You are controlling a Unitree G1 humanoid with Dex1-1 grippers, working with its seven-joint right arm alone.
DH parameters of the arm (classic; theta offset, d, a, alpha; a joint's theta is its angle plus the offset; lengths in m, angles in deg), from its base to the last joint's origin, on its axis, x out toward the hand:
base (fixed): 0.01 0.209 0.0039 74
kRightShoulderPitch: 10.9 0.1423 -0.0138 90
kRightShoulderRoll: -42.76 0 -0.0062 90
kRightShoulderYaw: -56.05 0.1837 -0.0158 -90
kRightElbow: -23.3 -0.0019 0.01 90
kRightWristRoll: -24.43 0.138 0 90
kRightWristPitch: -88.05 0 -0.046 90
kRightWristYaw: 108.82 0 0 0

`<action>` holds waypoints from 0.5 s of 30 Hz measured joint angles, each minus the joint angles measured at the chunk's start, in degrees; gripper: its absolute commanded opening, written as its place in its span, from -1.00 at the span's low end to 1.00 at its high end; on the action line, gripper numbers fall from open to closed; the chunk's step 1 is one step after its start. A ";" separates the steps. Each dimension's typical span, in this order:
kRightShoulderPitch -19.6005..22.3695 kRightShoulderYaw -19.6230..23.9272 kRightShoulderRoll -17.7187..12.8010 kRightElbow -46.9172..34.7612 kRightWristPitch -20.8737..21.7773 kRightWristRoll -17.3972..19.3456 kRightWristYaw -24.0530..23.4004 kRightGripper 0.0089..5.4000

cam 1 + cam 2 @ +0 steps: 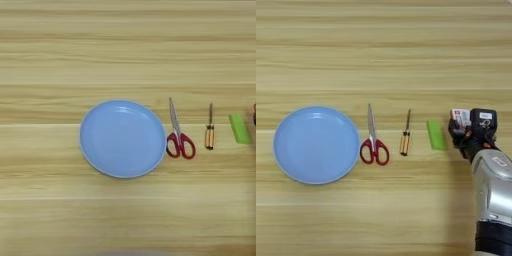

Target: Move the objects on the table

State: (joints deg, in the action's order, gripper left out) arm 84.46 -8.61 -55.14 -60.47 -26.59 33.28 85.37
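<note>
Three small objects lie in a row on the light wood table (386,60). Red-handled scissors (373,145) point away from me, just right of a blue plate. A thin screwdriver (405,136) with an orange-brown handle lies right of them. Further right is a small green block (436,134), lying free on the wood. My right gripper (463,131) hovers just right of the block, at the end of the silver forearm (493,190) that comes up from the bottom right corner. In the left eye view the scissors (178,139), screwdriver (209,131) and block (239,128) show too.
A round light blue plate (286,165) sits at the left, with nothing on it; its right rim nearly touches the scissors' handles. It shows in the left eye view as the plate (95,155) near the middle.
</note>
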 measured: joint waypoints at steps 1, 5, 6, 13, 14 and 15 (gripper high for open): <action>0.13 0.03 -0.14 0.72 0.30 -0.05 -0.04 -0.23; 0.50 -0.01 -0.53 3.66 1.46 -0.51 -0.15 -0.23; 1.15 -0.07 -0.86 6.08 2.14 -0.63 -0.14 -0.23; 5.01 -1.10 -2.23 18.59 7.84 -1.75 0.03 -0.23; 5.15 -1.20 -2.31 19.03 8.28 -1.80 0.04 -0.23; 5.32 -1.33 -2.38 19.72 9.08 -1.88 0.05 -0.23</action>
State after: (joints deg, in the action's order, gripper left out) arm 89.78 -9.93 -57.52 -40.75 -17.51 31.41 85.42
